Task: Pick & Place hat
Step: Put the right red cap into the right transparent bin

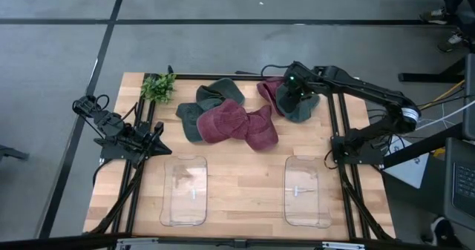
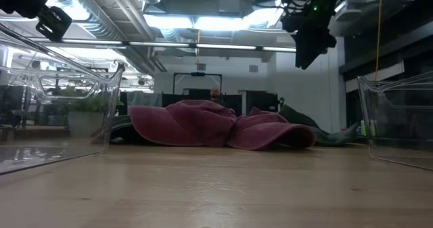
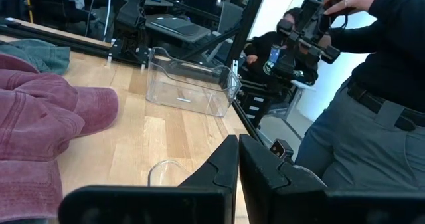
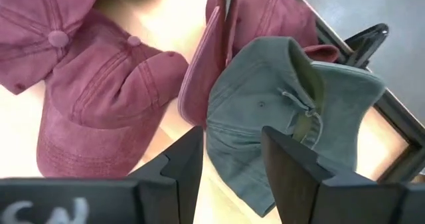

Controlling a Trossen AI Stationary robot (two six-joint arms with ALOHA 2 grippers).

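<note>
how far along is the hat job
Nothing looks placed yet: both clear bins hold no hats. In hand: the right end effector hangs open above the green hat, not gripping it. Left: the grasp, the drop, and the maroon hats. The left end effector waits shut.

I look straight down on the table (image 1: 237,187) overhead; low view sits at tabletop level; both share the maroon hats (image 1: 239,124), wrist cameras close

Roughly six hats (image 1: 245,124), two clear bins (image 1: 185,191), one plant (image 1: 158,87)
</note>
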